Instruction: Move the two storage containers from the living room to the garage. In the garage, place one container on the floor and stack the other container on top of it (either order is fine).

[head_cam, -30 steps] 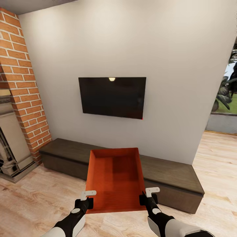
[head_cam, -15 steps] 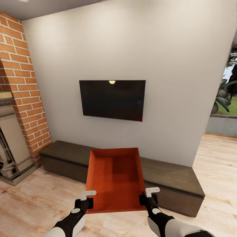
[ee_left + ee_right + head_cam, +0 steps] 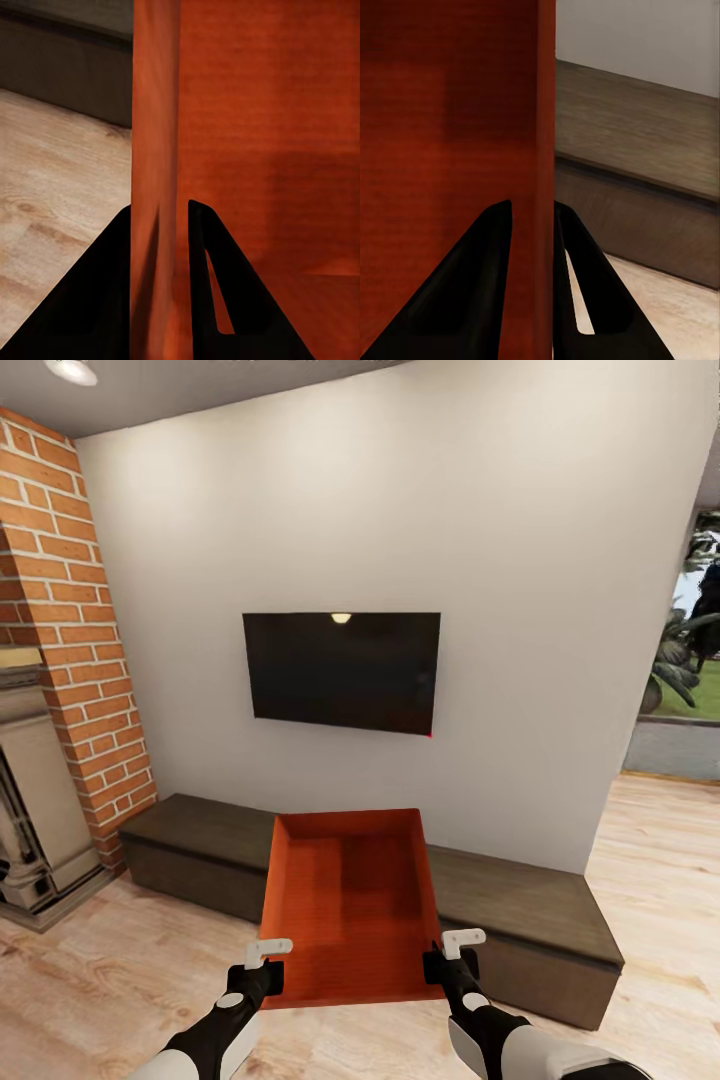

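I hold the storage container (image 3: 350, 905) with left hand (image 3: 262, 966) and right hand (image 3: 452, 954) clamped on opposite side walls; rigid, apparently light, thin-walled, possibly slippery.

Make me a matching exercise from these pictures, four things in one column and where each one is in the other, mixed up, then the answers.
Things:
1. storage container
2. TV
3. brick column
4. low dark bench

Places:
A. on the white wall
B. on the floor along the wall's foot
C. clamped by left gripper and right gripper
D. left of the wall

Pairs: 1-C, 2-A, 3-D, 4-B
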Motion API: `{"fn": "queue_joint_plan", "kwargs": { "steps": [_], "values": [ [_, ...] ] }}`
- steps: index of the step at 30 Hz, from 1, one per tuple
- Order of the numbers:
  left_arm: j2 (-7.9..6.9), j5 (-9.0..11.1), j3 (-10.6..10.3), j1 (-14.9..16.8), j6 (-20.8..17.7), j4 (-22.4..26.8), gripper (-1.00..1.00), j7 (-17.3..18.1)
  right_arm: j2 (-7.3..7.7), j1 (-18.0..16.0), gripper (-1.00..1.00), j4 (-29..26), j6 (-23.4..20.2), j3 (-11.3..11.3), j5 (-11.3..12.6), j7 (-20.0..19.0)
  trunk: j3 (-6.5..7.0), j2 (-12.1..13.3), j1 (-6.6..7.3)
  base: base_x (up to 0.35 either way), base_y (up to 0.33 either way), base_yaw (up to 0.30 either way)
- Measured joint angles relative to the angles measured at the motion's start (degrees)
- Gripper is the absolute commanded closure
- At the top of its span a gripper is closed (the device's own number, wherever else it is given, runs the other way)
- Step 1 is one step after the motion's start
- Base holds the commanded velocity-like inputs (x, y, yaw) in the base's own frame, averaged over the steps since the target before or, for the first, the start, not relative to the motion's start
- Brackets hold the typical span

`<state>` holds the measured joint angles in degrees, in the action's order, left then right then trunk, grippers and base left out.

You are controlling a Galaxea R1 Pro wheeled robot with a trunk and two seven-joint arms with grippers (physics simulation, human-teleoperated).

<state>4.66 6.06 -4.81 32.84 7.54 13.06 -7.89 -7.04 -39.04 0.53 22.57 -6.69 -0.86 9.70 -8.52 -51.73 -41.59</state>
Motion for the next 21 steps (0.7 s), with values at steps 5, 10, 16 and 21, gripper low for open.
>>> {"fn": "queue_joint_plan", "kwargs": {
  "steps": [5, 10, 16, 21],
  "values": [
    [0.05, 0.01, 0.04, 0.0, 0.02, -0.02, 1.0, -0.02, 0.05, 0.0, 1.0, 0.0, -0.01, 0.03, 0.02, -0.1, 0.11, 0.0, 0.0, 0.0, 0.0, 0.0],
    [0.05, 0.01, 0.04, 0.0, 0.02, -0.02, 1.0, -0.02, 0.05, 0.0, 1.0, 0.0, -0.01, 0.02, 0.03, -0.11, 0.12, 0.0, 0.0, 0.0, 0.0, 0.0],
    [0.05, 0.04, 0.04, 0.0, 0.01, -0.03, 1.0, -0.02, 0.05, 0.0, 1.0, -0.02, -0.05, 0.1, -0.08, -0.1, 0.12, 0.0, 0.0, 0.0, 0.0, 0.0],
    [-0.01, 0.02, -0.01, 0.0, 0.0, 0.0, 1.0, 0.01, -0.01, 0.0, 1.0, 0.01, 0.0, -0.02, 0.04, 0.0, 0.12, 0.01, 0.0, 0.0, 0.0, 0.0]
  ]
}}
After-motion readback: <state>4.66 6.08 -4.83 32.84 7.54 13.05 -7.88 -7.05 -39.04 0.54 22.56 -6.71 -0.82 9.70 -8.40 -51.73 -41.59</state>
